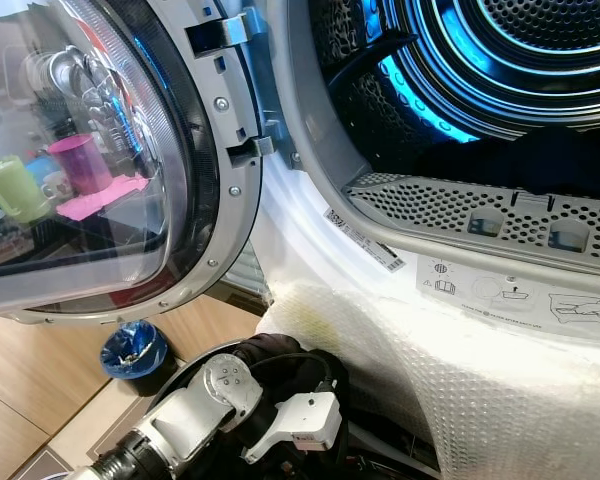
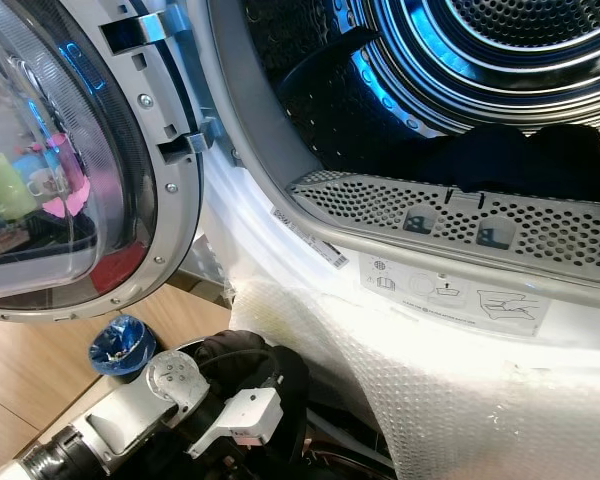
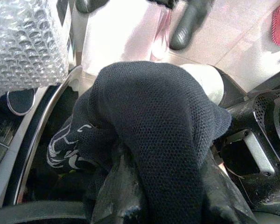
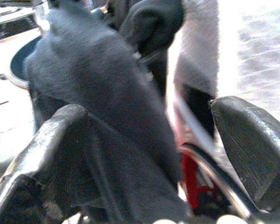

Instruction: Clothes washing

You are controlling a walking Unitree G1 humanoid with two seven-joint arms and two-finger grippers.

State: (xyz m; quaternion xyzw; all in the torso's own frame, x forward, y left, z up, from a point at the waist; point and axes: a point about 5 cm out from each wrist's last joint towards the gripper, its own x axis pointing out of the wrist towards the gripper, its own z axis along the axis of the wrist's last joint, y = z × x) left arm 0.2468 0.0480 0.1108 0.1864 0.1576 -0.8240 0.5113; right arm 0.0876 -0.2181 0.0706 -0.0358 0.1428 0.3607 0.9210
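Observation:
The washing machine's drum stands open and lit blue, with dark clothes lying inside behind the perforated lip. My left arm reaches down below the machine's front into a heap of dark laundry. In the left wrist view a black mesh garment is bunched up over my left gripper, which is shut on it. My right gripper is open, its fingers wide apart, and a dark grey garment lies between them.
The round glass door is swung open at the left. Bubble wrap covers the machine's front below the opening. A small bin with a blue bag stands on the wooden floor. A red rim shows under the grey garment.

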